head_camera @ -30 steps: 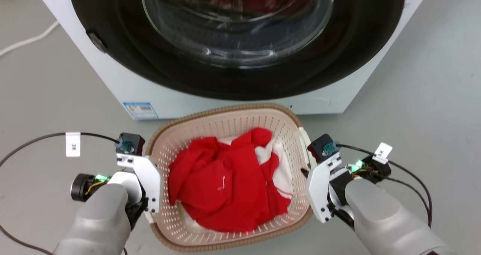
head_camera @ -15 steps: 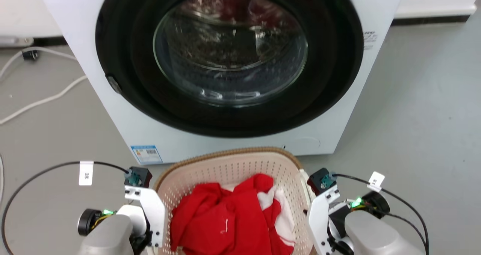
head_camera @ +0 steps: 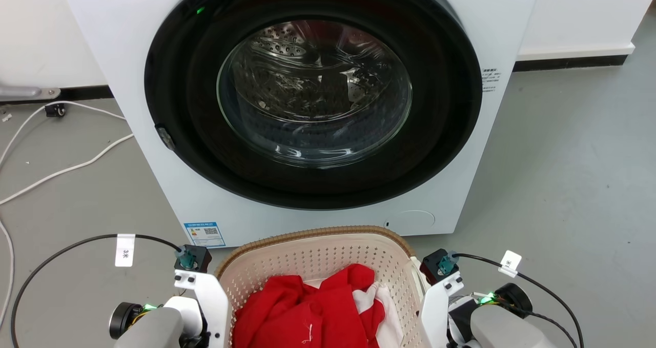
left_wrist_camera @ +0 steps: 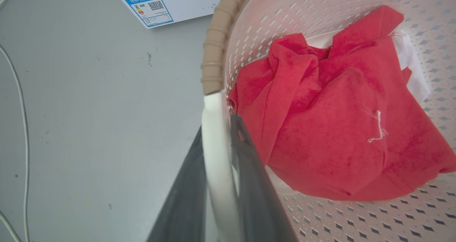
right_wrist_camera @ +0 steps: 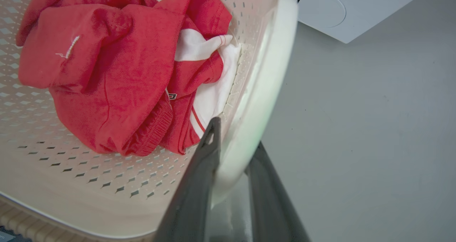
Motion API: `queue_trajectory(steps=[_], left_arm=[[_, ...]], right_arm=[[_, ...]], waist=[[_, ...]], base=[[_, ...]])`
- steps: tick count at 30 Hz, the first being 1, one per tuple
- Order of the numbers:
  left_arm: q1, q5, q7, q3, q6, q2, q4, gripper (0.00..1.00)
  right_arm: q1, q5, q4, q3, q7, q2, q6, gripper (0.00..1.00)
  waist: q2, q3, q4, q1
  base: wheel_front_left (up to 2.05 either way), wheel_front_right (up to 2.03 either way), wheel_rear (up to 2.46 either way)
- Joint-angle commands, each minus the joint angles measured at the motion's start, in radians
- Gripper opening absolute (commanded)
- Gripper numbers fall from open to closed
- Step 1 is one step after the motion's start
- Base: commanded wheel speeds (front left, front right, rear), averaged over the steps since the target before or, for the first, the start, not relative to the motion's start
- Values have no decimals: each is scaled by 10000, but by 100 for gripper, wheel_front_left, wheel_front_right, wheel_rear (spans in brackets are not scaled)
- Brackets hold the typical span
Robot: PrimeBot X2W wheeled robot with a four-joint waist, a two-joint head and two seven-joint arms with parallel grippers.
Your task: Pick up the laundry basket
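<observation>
Grey, smooth floor (head_camera: 564,158) runs up to a white wall with a dark skirting board (head_camera: 569,61). A white cable (head_camera: 66,168) trails across the floor on the left. A white washing machine (head_camera: 128,56) stands in front, and its round glass door (head_camera: 315,89) is closed inside a wide black ring.

The laundry basket (head_camera: 307,232) sits just before the machine, low in the head view, between the two arms. Red clothes (head_camera: 307,307) with some white cloth are heaped inside it. Whether its base touches the floor cannot be told.

The left tool (left_wrist_camera: 218,128) is clenched on the basket's left handle (left_wrist_camera: 212,110). One dark finger lies outside the white bar and the other inside against the perforated wall. The right tool (right_wrist_camera: 237,135) grips the right handle (right_wrist_camera: 270,74) the same way, with the bar pinched between its fingers.

Against a second ago, the head camera has tipped upward. The whole door, the wall and the skirting board have come into the picture, and the basket and both arms lie lower in it, cut by the bottom edge. Each tool stays at the same side of the basket.
</observation>
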Motion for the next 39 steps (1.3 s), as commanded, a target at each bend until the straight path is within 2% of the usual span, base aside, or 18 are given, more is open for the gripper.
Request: queue_trajectory(steps=[1,39], left_arm=[[79,13,-53,-41,-16,118,-9,0],[-34,-1012,-148,-996,-16,123,132,0]], right_arm=[[75,-14,77,57,39,-91,-21,0],[-49,1105,251,1067,141,-89,-19,0]], waist=[[-1,-21,4,2],[-1,-78,11,2]], base=[[0,0,0],[0,0,0]])
